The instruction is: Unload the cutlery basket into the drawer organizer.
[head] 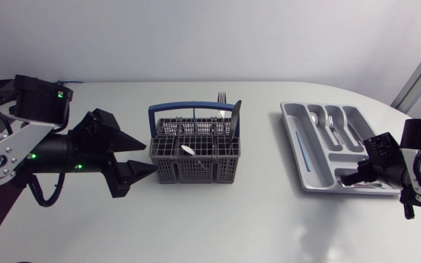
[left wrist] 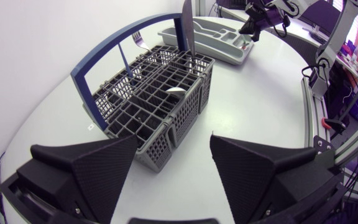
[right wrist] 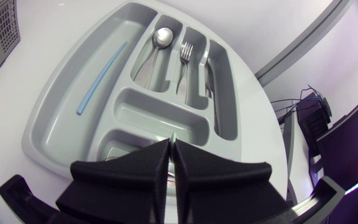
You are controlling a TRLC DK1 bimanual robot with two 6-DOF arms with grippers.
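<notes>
The grey cutlery basket (head: pixel 194 159) (left wrist: pixel 143 107) with a blue handle stands mid-table. It holds a fork (head: pixel 221 97) (left wrist: pixel 139 42), a knife (head: pixel 234 117) (left wrist: pixel 187 28) and a spoon (head: pixel 187 149) (left wrist: pixel 178 91). My left gripper (head: pixel 139 156) (left wrist: pixel 173 163) is open just left of the basket, its near corner ahead of the fingers. The grey drawer organizer (head: pixel 295 130) (right wrist: pixel 55 118) (left wrist: pixel 211 28) lies at the right with a spoon (right wrist: pixel 161 38), a fork (right wrist: pixel 186 52) and a blue stick (right wrist: pixel 101 78) in its slots. My right gripper (head: pixel 348 177) (right wrist: pixel 171 154) is shut over the organizer's near compartments; a thin pale sliver shows at its tips.
More cutlery (head: pixel 369 185) lies in the organizer's near right compartment, under my right arm. Bare white tabletop runs between basket and organizer and along the front. The table's rounded edge passes close behind the organizer.
</notes>
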